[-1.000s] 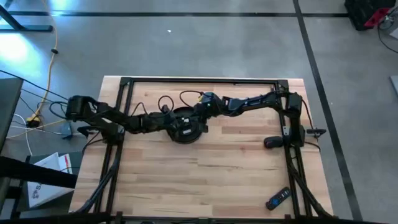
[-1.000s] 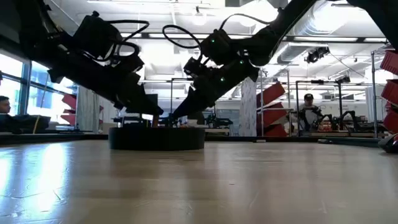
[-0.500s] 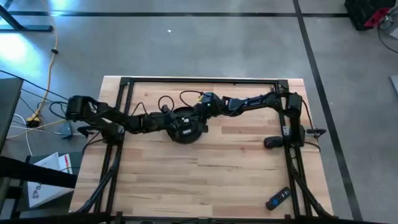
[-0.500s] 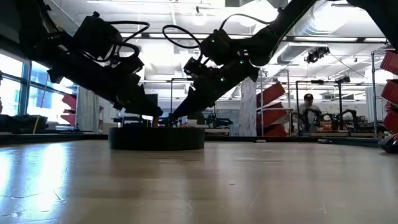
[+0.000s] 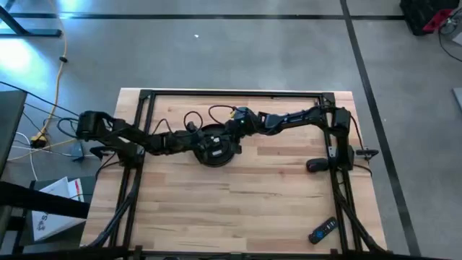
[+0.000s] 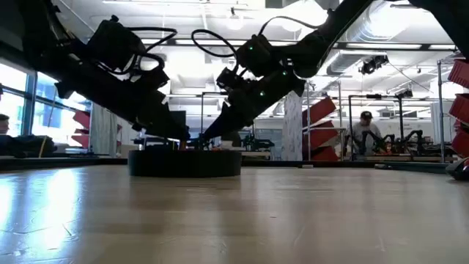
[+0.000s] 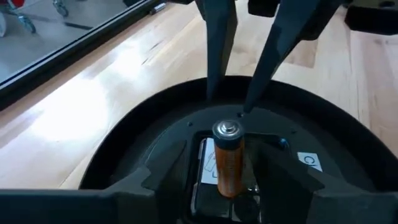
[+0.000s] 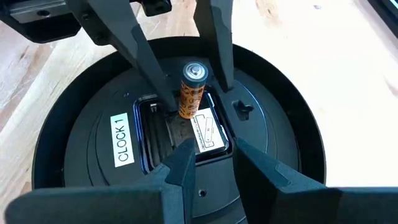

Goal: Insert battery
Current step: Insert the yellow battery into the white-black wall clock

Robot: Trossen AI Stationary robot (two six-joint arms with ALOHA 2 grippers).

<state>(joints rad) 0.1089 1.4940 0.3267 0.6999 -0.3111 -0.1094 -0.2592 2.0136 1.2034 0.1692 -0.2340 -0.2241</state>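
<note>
Left gripper (image 8: 186, 59) open around the battery (image 8: 192, 90) tilted over the clock (image 8: 118, 138) slot; right gripper (image 7: 239, 93) spread, crowding it; slot bottom hidden.

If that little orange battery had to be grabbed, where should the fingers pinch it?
Probably across the upper body of the orange battery, just below its metal cap, coming down from above. It stands tilted with its lower end already in the slot of the black clock, so only the top half is free, between the left gripper fingers.

both arms reach inward over mid-table, the left tool (image 5: 204, 144) and right tool (image 5: 225, 136) angled down, tips close together.
</note>
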